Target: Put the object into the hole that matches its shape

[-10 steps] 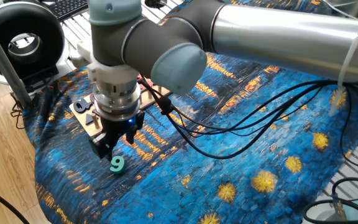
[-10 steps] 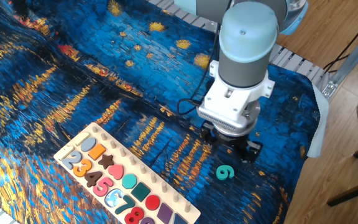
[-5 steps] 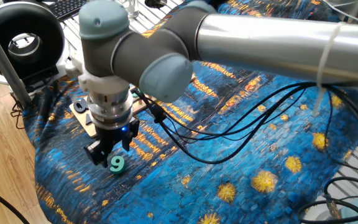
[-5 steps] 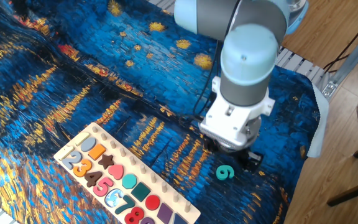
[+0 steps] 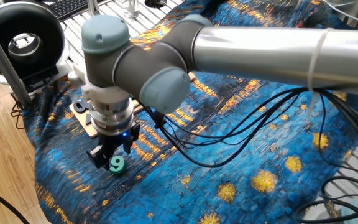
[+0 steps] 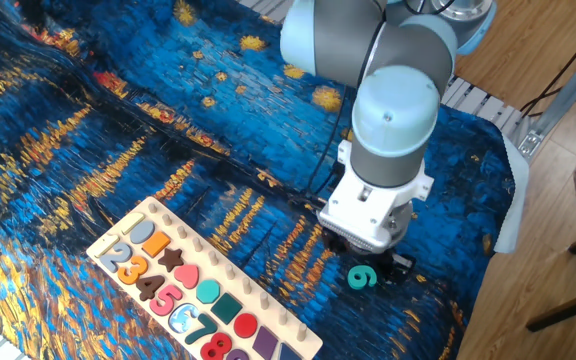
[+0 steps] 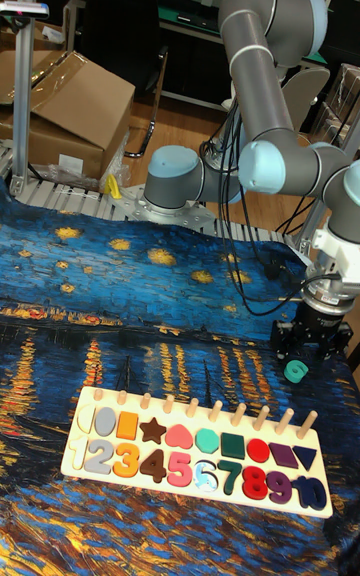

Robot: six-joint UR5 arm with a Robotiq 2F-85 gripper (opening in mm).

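The object, a small teal-green number 6 [image 5: 117, 163] [image 6: 362, 277] [image 7: 295, 371], lies flat on the blue painted cloth near the table's edge. My gripper [image 5: 110, 154] [image 6: 366, 258] [image 7: 308, 348] is open and points straight down just over it, with its dark fingers [image 5: 96, 155] low at the piece's sides and apart from it. The wooden number board [image 6: 118, 235] [image 7: 75, 436] lies further along the cloth. In its digit row, one place [image 7: 206, 474] between the pink 5 and the green 7 looks pale. In one fixed view the arm hides most of the board.
Black cables [image 5: 229, 137] hang from the arm over the cloth. A black ring light [image 5: 20, 37] stands at the table's corner, past the board. The cloth's edge [image 6: 513, 215] and the wooden floor are close to the gripper. Cardboard boxes [image 7: 70, 106] sit behind the table.
The gripper has come down and shifted slightly, from above and beside the 6 to low around it. The 6 and the board have not moved.
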